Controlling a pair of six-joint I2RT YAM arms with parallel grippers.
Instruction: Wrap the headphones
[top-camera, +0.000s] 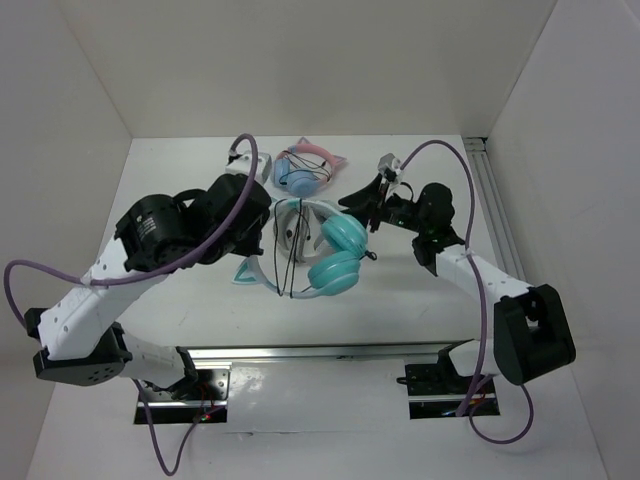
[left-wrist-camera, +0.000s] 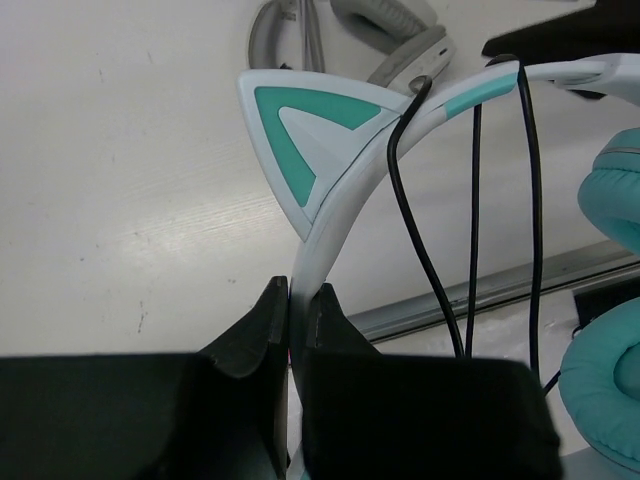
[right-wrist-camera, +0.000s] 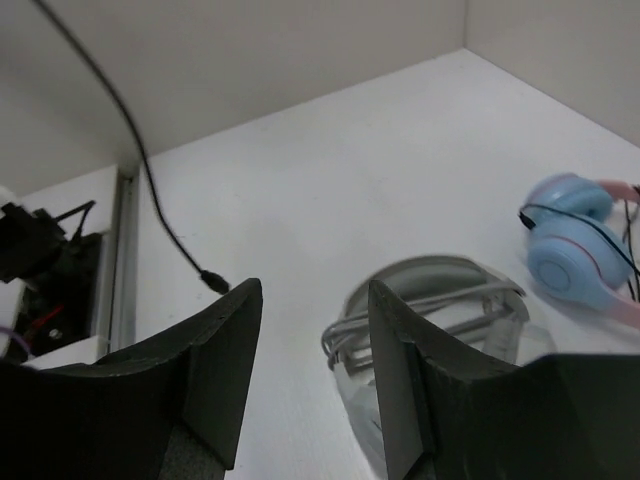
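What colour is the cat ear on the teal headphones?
The cat ear is teal with a white border and a paler centre, clearest in the left wrist view.

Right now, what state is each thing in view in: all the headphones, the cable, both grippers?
the headphones: held by the white headband, cable partly wound on.
black cable: three strands crossing the headband; plug end free.
left gripper: shut on the headband beside a cat ear.
right gripper: open, holding nothing.
grey-white headphones: lying on the table, untouched.
blue-and-pink headphones: lying on the table, untouched.
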